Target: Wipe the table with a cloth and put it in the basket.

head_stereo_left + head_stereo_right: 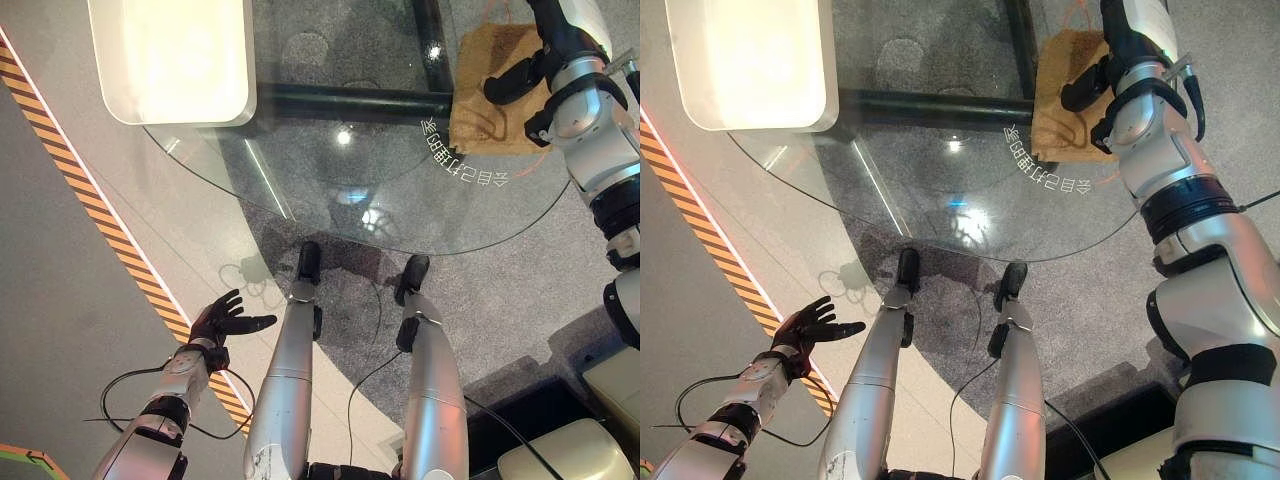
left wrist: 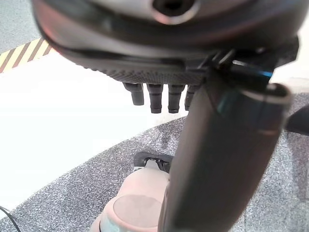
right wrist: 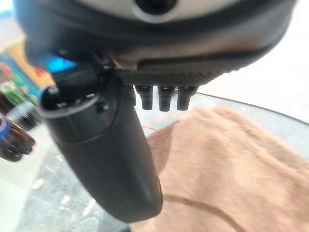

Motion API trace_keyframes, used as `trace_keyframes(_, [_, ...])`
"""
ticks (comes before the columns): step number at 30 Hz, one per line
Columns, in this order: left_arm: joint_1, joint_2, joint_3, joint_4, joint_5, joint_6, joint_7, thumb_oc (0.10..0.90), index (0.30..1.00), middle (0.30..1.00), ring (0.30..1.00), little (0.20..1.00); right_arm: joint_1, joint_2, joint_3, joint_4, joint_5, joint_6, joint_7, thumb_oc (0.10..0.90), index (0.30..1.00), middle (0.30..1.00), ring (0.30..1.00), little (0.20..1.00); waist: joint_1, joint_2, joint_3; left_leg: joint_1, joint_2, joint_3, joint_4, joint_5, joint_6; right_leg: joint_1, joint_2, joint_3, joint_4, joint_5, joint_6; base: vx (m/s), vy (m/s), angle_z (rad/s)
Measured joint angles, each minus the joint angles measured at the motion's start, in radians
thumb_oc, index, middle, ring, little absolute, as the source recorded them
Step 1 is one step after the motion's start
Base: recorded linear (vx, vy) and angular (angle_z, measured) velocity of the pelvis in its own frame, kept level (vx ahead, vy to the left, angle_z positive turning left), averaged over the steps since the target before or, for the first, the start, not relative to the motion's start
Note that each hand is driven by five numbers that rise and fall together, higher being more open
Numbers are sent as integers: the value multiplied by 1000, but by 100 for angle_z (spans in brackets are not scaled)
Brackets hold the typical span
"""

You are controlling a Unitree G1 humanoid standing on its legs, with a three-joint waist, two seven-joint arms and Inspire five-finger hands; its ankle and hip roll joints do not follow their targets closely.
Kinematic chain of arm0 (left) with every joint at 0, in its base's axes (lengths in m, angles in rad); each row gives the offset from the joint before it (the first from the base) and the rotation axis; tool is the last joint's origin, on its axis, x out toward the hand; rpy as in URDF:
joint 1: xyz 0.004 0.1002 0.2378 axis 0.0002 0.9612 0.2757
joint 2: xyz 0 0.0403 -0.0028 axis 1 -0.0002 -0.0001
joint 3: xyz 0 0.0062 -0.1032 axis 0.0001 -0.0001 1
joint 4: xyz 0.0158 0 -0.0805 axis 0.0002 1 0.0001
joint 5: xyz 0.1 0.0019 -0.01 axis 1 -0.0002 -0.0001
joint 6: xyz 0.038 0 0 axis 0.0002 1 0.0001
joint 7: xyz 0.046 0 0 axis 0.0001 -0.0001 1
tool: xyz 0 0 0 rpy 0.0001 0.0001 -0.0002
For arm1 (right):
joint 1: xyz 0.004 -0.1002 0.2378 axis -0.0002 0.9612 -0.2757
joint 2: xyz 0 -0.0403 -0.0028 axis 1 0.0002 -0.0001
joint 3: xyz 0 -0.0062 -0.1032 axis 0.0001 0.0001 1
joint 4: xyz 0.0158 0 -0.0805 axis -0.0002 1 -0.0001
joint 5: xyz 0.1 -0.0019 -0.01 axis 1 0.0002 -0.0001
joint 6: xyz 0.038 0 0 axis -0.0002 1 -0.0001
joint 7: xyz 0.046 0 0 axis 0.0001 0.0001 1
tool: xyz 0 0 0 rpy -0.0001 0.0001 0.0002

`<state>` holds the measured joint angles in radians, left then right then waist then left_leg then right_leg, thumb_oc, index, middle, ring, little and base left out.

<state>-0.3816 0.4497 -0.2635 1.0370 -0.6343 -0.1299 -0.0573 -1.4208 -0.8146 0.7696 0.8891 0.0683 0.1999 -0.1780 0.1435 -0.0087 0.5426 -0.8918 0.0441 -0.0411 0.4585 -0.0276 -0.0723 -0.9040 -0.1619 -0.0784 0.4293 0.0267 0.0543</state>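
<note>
On the far right part of the round clear glass table (image 1: 300,190) lies the tan, coarse-woven cloth (image 1: 495,85), flat on the glass, with an orange thread trailing from its edge. The right hand (image 1: 515,80) sits over the cloth's right portion, the arm reaching in from the right side. Its wrist view shows the fingers (image 3: 164,96) extended in a straight row and the thumb standing apart from them, with the cloth directly beyond; nothing is clamped between them. Whether the fingertips actually touch the cloth cannot be determined.

At the far left corner of the table stands a white rounded-rectangular plastic basket (image 1: 170,60), well apart from the cloth. A dark tubular frame (image 1: 350,100) runs beneath the glass between the two.

Low on the left, off the table and above the floor beside a strip of orange-and-black hazard tape (image 1: 90,200), the left hand (image 1: 225,320) hangs with fingers spread and relaxed, holding nothing.
</note>
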Motion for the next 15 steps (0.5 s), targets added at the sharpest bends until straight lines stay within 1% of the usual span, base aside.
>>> trace_keyframes(2, [0,0,0,0,0,0,0,800,900,900,900,900,0,0,0,10,0,12,13,800,900,900,900,900,0,1,0,0,0,-1,0,1,-1,0,0,0,1,0,0,0,0,0])
trace_keyframes(7, [0,0,0,-3,0,0,-2,800,900,900,900,900,-1,0,1,36,-1,12,57,800,900,900,900,900,0,7,-1,-1,0,-2,-3,4,-2,-2,0,-1,0,0,0,0,0,0])
trace_keyframes(10, [0,2,0,-12,0,11,-4,800,900,900,900,900,-1,0,8,49,-39,7,100,800,900,900,900,900,3,12,-1,-2,1,-2,-5,5,-2,-4,0,-2,1,0,0,0,0,0])
trace_keyframes(15, [1,4,0,-28,0,17,-17,800,900,900,900,900,-32,-1,53,90,-86,-18,126,800,900,900,900,900,8,14,-1,-3,1,-3,-6,6,-3,-4,0,-4,1,0,0,2,-24,0])
